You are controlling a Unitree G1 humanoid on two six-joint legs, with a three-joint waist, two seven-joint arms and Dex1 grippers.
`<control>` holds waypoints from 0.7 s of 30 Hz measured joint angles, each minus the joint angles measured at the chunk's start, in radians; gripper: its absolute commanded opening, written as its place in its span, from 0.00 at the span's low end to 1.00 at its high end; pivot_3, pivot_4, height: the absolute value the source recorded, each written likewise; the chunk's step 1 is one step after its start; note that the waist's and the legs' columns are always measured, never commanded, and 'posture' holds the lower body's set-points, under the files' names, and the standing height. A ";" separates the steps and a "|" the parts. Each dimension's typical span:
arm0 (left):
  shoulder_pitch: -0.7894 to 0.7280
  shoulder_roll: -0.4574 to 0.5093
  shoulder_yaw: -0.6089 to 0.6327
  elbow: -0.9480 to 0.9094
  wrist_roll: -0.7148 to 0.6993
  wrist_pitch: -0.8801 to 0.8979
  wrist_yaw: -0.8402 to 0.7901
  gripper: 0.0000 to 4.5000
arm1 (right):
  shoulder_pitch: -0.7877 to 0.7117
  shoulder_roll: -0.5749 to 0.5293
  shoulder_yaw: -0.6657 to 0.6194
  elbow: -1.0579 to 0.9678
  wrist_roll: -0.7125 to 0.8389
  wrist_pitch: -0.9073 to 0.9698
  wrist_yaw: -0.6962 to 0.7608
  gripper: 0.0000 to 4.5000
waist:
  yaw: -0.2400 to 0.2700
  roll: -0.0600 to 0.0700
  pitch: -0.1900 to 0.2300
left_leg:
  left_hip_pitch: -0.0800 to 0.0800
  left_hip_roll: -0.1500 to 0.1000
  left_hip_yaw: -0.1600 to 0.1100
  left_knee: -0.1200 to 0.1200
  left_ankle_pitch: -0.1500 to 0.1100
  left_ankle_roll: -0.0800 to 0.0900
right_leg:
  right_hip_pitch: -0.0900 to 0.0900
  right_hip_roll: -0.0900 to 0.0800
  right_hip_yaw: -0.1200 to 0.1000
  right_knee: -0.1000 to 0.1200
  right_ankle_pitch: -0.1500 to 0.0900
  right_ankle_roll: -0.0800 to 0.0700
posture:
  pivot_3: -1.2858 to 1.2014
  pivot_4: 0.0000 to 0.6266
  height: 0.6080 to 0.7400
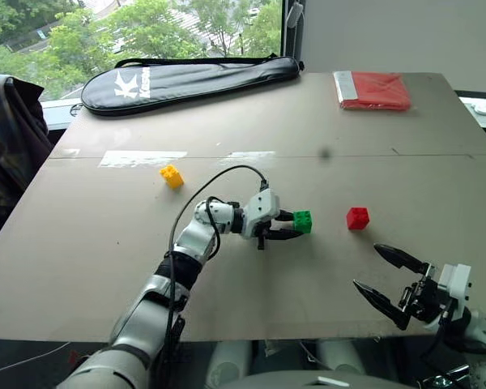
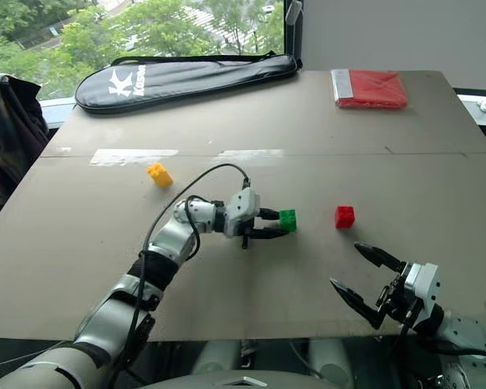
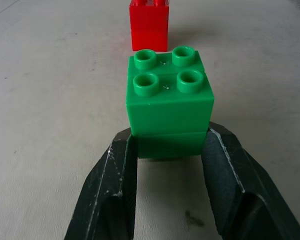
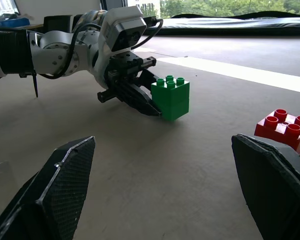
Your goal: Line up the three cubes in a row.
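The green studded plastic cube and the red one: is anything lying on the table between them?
Nothing: between the green studded plastic cube and the red studded plastic cube the head views show only bare tabletop.

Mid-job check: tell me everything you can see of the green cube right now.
The green cube is a glossy plastic toy brick with four round studs on top and a seam around its middle. It is held upright just above the table. The left gripper is shut on its lower half, one black finger on each side. The red cube stands apart, just beyond it.
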 measured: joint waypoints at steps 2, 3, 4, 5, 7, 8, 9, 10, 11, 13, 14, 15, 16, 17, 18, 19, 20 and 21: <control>-0.047 -0.026 0.002 0.081 0.012 -0.034 -0.008 0.32 | 0.017 0.012 -0.008 0.000 -0.001 -0.012 -0.010 1.00 | -0.001 -0.001 0.000 | -0.001 0.000 0.000 0.000 0.000 0.000 | -0.001 0.000 0.000 0.000 0.000 0.000 | 0.52 0.24 0.70; -0.073 -0.043 0.002 0.126 0.017 -0.052 -0.011 0.32 | 0.029 0.020 -0.012 0.000 -0.002 -0.018 -0.016 1.00 | -0.002 -0.001 0.000 | -0.001 0.000 0.000 0.000 0.000 0.000 | -0.001 0.000 0.000 0.000 0.000 0.000 | 0.52 0.24 0.70; -0.093 -0.057 0.004 0.164 0.021 -0.067 -0.009 0.32 | 0.038 0.028 -0.013 0.000 -0.003 -0.022 -0.023 1.00 | -0.002 -0.001 0.000 | -0.001 0.000 0.000 0.000 0.000 0.000 | -0.001 0.000 0.000 0.000 0.000 0.000 | 0.52 0.24 0.70; -0.119 -0.073 0.008 0.210 0.033 -0.086 -0.004 0.32 | 0.046 0.035 -0.013 0.000 -0.004 -0.031 -0.029 1.00 | -0.001 -0.001 0.000 | -0.001 0.000 0.000 0.000 0.000 0.000 | -0.001 0.000 0.000 0.000 0.000 0.000 | 0.52 0.24 0.70; -0.143 -0.094 0.012 0.261 0.044 -0.109 0.009 0.32 | 0.050 0.043 -0.014 0.000 -0.005 -0.037 -0.038 1.00 | -0.002 -0.001 0.000 | -0.001 0.000 0.000 0.000 0.000 0.000 | -0.001 0.000 0.000 0.000 -0.001 0.001 | 0.52 0.24 0.70; -0.153 -0.101 0.012 0.279 0.051 -0.119 0.012 0.32 | 0.051 0.048 -0.014 0.000 -0.005 -0.038 -0.045 1.00 | -0.001 -0.001 0.000 | -0.001 0.000 0.000 0.000 0.000 0.000 | -0.001 0.000 0.000 0.000 -0.001 0.002 | 0.52 0.24 0.70; -0.163 -0.113 0.012 0.301 0.059 -0.136 0.014 0.32 | 0.051 0.051 -0.015 0.000 -0.005 -0.040 -0.051 1.00 | -0.001 -0.001 0.000 | -0.001 0.000 0.000 0.000 0.000 0.000 | -0.001 0.000 0.000 0.000 -0.001 0.002 | 0.52 0.24 0.70; -0.170 -0.120 0.015 0.318 0.066 -0.150 0.014 0.32 | 0.051 0.052 -0.015 0.000 -0.005 -0.041 -0.055 1.00 | -0.001 -0.001 0.000 | -0.001 0.000 0.000 0.001 0.000 0.000 | -0.001 0.000 0.000 0.000 -0.001 0.002 | 0.52 0.24 0.70; -0.172 -0.122 0.017 0.322 0.069 -0.155 0.014 0.32 | 0.051 0.052 -0.015 -0.001 -0.005 -0.041 -0.057 1.00 | 0.000 -0.001 0.000 | -0.001 0.000 0.000 0.001 0.000 0.000 | -0.001 0.000 0.000 0.000 -0.001 0.002 | 0.52 0.24 0.70; -0.177 -0.129 0.029 0.340 0.076 -0.170 0.010 0.32 | 0.051 0.052 -0.015 -0.002 -0.005 -0.041 -0.060 1.00 | 0.000 0.000 0.000 | -0.001 0.000 0.000 0.001 0.000 0.000 | -0.001 0.000 0.000 0.000 -0.001 0.002 | 0.52 0.24 0.70; -0.178 -0.129 0.034 0.345 0.076 -0.174 0.006 0.32 | 0.051 0.052 -0.015 -0.002 -0.005 -0.041 -0.060 1.00 | 0.000 0.000 0.000 | -0.001 0.000 0.000 0.001 0.000 0.000 | -0.001 0.000 0.000 0.000 -0.001 0.002 | 0.52 0.24 0.70; -0.178 -0.128 0.038 0.347 0.077 -0.175 0.002 0.32 | 0.051 0.052 -0.015 -0.003 -0.005 -0.041 -0.060 1.00 | 0.000 0.000 0.000 | -0.001 0.000 0.000 0.001 0.000 0.000 | -0.001 0.000 0.000 0.000 -0.001 0.002 | 0.52 0.24 0.70; -0.178 -0.128 0.041 0.349 0.080 -0.177 -0.003 0.32 | 0.051 0.051 -0.015 -0.004 -0.005 -0.041 -0.061 1.00 | 0.000 0.000 0.000 | -0.001 0.000 -0.001 0.001 0.000 0.000 | -0.001 0.000 0.000 0.000 -0.001 0.002 | 0.52 0.24 0.70; -0.178 -0.127 0.042 0.349 0.084 -0.179 -0.011 0.32 | 0.051 0.051 -0.015 -0.005 -0.005 -0.041 -0.061 1.00 | 0.000 0.000 0.000 | -0.001 0.000 -0.001 0.001 0.000 0.000 | -0.001 0.000 0.000 0.000 -0.001 0.002 | 0.52 0.24 0.70; -0.178 -0.126 0.043 0.349 0.086 -0.183 -0.015 0.32 | 0.049 0.050 -0.015 -0.006 -0.005 -0.041 -0.061 1.00 | -0.001 0.000 0.000 | -0.001 0.000 -0.001 0.001 0.000 0.000 | -0.001 0.000 0.000 0.000 -0.001 0.002 | 0.52 0.24 0.70; -0.178 -0.125 0.044 0.349 0.087 -0.185 -0.016 0.32 | 0.047 0.048 -0.015 -0.006 -0.005 -0.041 -0.061 1.00 | -0.001 0.000 0.000 | -0.001 0.000 -0.001 0.001 0.000 0.000 | -0.001 0.000 0.000 0.000 0.000 0.001 | 0.52 0.24 0.70; -0.178 -0.126 0.046 0.350 0.092 -0.186 -0.017 0.32 | 0.044 0.046 -0.015 -0.006 -0.005 -0.041 -0.061 1.00 | -0.001 0.000 0.000 | -0.001 0.000 -0.001 0.001 0.000 0.000 | -0.001 0.000 0.000 0.000 0.000 0.001 | 0.52 0.24 0.70; -0.178 -0.126 0.048 0.350 0.094 -0.186 -0.017 0.32 | 0.040 0.043 -0.015 -0.006 -0.005 -0.041 -0.061 1.00 | -0.001 0.000 0.000 | -0.001 0.000 -0.001 0.001 0.000 0.000 | -0.001 0.000 0.000 0.000 0.000 0.001 | 0.52 0.24 0.70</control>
